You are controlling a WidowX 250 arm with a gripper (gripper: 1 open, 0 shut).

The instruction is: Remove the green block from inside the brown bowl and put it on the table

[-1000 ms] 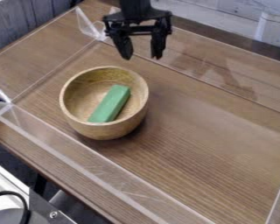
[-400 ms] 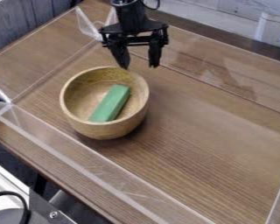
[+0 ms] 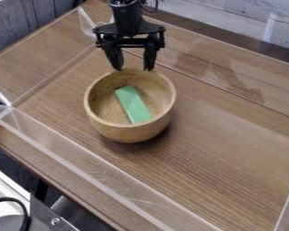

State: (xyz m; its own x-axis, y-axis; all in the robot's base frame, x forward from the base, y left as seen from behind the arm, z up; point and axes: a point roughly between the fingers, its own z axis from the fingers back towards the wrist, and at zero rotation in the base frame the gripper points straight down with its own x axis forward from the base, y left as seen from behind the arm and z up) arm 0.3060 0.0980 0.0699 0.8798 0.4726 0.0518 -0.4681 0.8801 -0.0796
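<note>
Camera view from above the near corner gives us the green block lying flat on the pale floor of the brown bowl, its long axis running diagonally from upper left to lower right, clear of the rim all round. Our end effector hangs just beyond the bowl's far rim, pointing straight down, fingers spread wide and holding nothing. The step in hand, as we judge it, is the approach for the pick, so the task is barely begun. To do it well we should bring the end effector over the block's middle, turn the wrist so the fingers straddle its narrow width and not its length, and go down inside the rim without touching the thick wall, since the bowl stands loose on the tabletop and could slide. We should close only once the fingers are low beside the block; bare tabletop to the right looks a fair place to set it.
</note>
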